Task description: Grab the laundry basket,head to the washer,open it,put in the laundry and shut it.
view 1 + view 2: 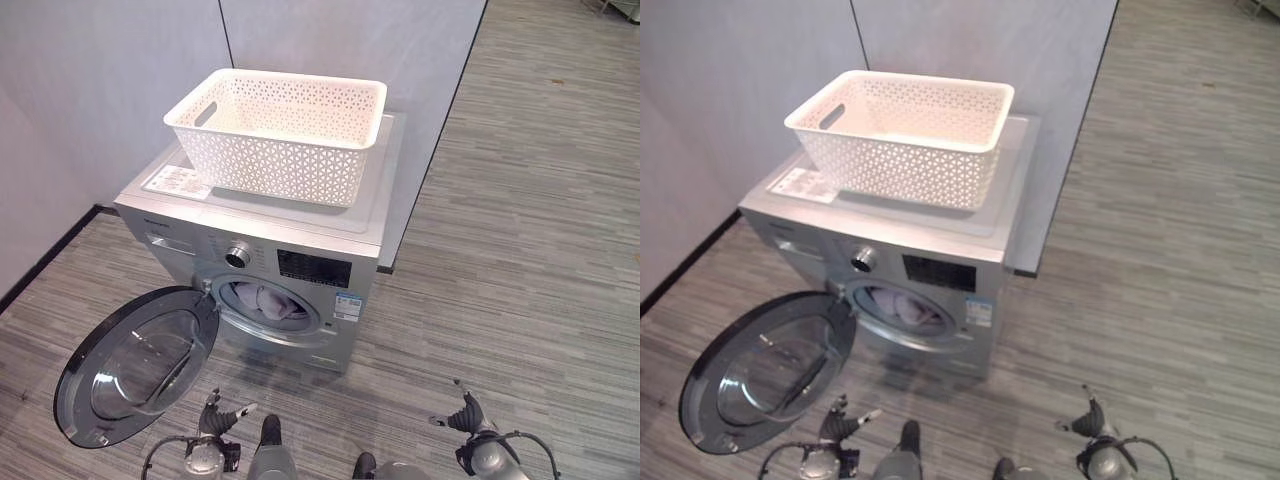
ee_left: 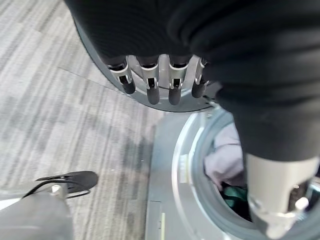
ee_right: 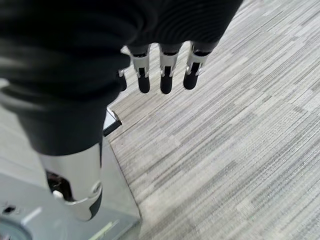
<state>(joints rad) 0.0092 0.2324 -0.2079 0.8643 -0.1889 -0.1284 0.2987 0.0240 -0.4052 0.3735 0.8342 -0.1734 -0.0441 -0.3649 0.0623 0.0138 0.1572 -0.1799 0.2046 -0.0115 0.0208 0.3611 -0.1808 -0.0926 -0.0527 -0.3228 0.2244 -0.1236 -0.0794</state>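
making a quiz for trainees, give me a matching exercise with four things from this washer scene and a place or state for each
Things:
1. laundry basket
2. washer door
3. laundry
4. left hand

Places or states:
A. inside the drum
B. swung open, low to the floor
C. empty, on top of the washer
D. open, holding nothing, near the door

Pairs: 1-C, 2-B, 3-A, 4-D

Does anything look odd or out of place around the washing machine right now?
The washer door hangs wide open with laundry already in the drum, some sitting right at the opening. The basket sits on top. Nothing looks spilled or damaged.
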